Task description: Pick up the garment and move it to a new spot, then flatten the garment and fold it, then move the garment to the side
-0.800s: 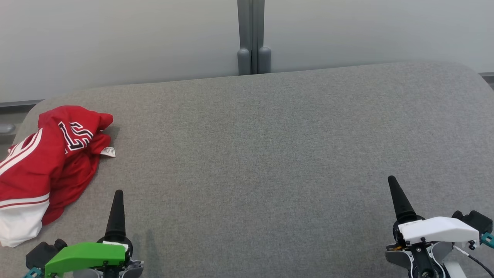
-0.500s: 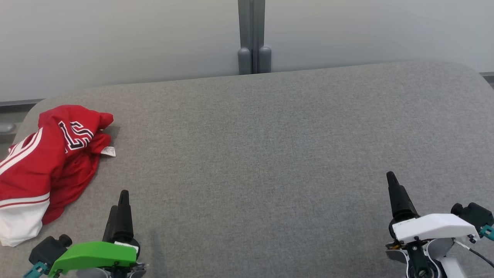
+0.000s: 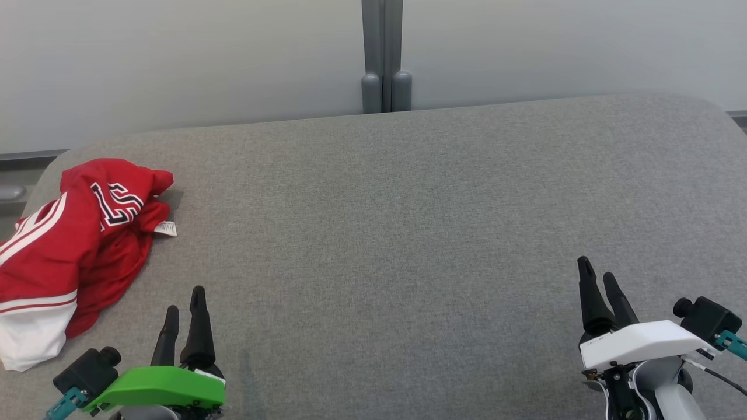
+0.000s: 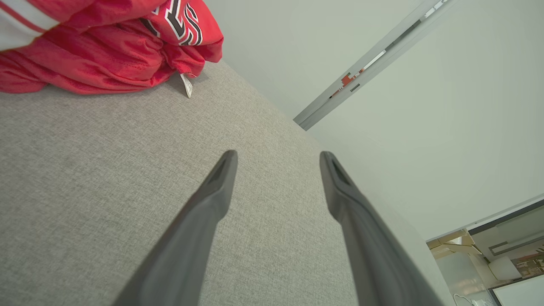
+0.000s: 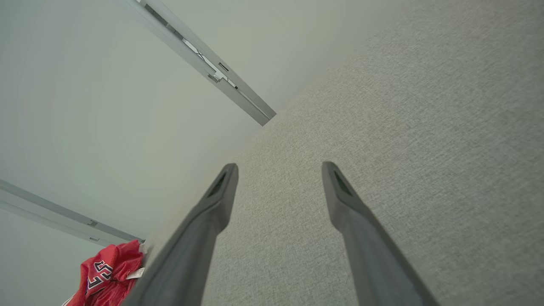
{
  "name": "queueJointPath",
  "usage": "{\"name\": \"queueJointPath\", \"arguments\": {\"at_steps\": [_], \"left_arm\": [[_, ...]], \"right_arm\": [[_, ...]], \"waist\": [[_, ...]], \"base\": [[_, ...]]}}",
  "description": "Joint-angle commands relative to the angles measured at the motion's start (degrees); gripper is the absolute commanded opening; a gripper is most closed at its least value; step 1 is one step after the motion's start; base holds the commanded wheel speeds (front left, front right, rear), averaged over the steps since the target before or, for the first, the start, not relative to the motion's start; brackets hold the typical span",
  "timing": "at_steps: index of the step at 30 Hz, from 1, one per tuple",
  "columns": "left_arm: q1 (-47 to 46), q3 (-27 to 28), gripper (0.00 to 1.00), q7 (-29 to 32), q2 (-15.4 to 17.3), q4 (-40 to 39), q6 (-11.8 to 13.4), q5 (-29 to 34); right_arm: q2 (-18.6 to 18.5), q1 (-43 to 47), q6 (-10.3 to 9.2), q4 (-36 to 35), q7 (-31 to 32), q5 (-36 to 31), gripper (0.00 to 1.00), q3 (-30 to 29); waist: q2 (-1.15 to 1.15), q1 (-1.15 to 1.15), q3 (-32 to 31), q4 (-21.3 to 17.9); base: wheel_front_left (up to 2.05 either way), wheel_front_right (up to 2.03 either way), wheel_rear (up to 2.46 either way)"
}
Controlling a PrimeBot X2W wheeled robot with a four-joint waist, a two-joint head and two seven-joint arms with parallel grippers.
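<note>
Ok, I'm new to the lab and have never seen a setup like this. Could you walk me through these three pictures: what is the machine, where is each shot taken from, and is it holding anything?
It is a wheeled robot with two arms, each ending in a gripper with two long dark fingers. The wide picture comes from a camera on its head, looking down at a grey fabric surface. The left gripper, with the green cover, is at the lower left. The right gripper, with the white cover, is at the lower right. The other two pictures come from a camera on each wrist, looking along that gripper's fingers. A crumpled red and white garment lies near the surface's left edge, untouched. Both grippers are open and hold nothing.
</note>
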Motion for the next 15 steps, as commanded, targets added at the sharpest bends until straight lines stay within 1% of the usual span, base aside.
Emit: {"name": "queueJointPath", "arguments": {"at_steps": [1, 15], "left_arm": [[0.0, -0.2, 1.0, -0.6, 0.5, -0.8, -0.2, 2.4], [-0.6, -1.6, 1.0, -2.8, 0.6, -0.7, 0.5, 12.0]], "right_arm": [[-0.3, -1.3, 0.02, -0.8, -0.6, -2.2, 1.0, 0.1], [-0.4, -1.7, 0.03, -0.9, -2.5, -11.1, 1.0, 0.8]], "waist": [[0.0, 0.0, 0.1, 0.0], [0.0, 0.0, 0.9, 0.5]], "base": [[0.0, 0.0, 0.0], [0.0, 0.0, 0.0]]}}
